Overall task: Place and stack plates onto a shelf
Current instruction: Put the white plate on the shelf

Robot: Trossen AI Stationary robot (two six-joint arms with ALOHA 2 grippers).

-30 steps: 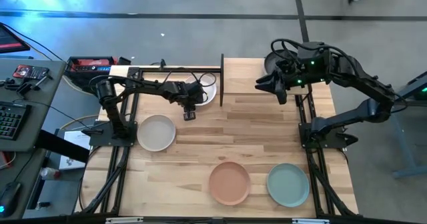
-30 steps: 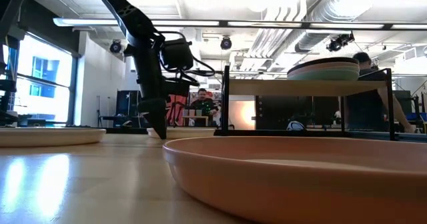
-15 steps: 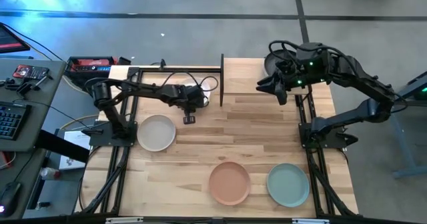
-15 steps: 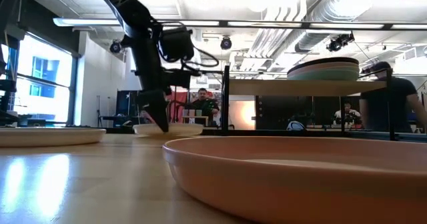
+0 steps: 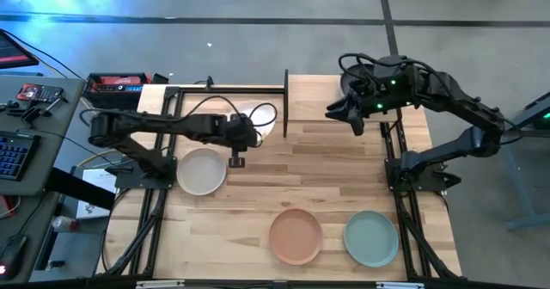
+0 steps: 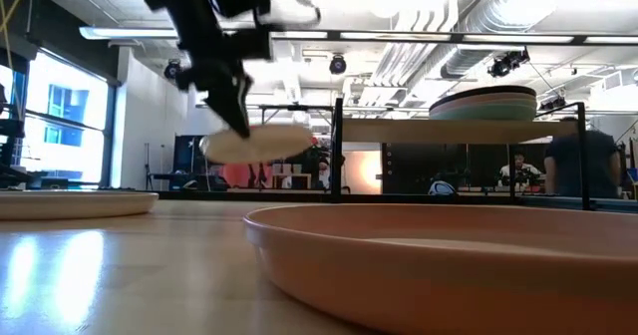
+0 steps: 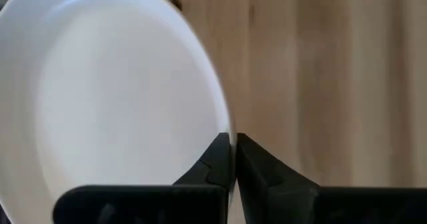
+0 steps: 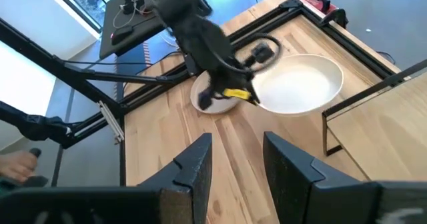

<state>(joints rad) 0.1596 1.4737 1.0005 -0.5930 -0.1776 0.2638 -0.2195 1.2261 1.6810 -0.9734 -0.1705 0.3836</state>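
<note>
My left gripper (image 5: 241, 140) is shut on a white plate (image 7: 113, 97), which hangs in the air left of the shelf (image 5: 314, 95) at about the height of the shelf board (image 6: 454, 131). In the low view the plate (image 6: 257, 142) is clear of the table. The shelf carries a stack of plates (image 6: 483, 106). My right gripper (image 5: 339, 113) hovers open above the shelf, holding nothing. A cream plate (image 5: 201, 170), a terracotta plate (image 5: 296, 235) and a pale green plate (image 5: 370, 238) lie flat on the table. My left gripper pinches the white plate's rim (image 7: 225, 127) between its two fingers, one finger inside the rim and one outside. The fingers (image 6: 231, 111) come slanting down from above, from the table's left side. The plate is lifted clear and sits nearly level, slightly tilted.
Black uprights (image 5: 285, 104) edge the shelf on its left side. A black frame rail (image 5: 223, 89) runs along the far left of the table. In the low view the terracotta plate (image 6: 439, 265) fills the foreground. People show in the room behind.
My left gripper has shut on the white plate's rim and has gone up with it, shifting slightly toward the table's left and near edges. The plate, which lay on the table a second ago, now hangs lifted clear. My right gripper has stayed open.
</note>
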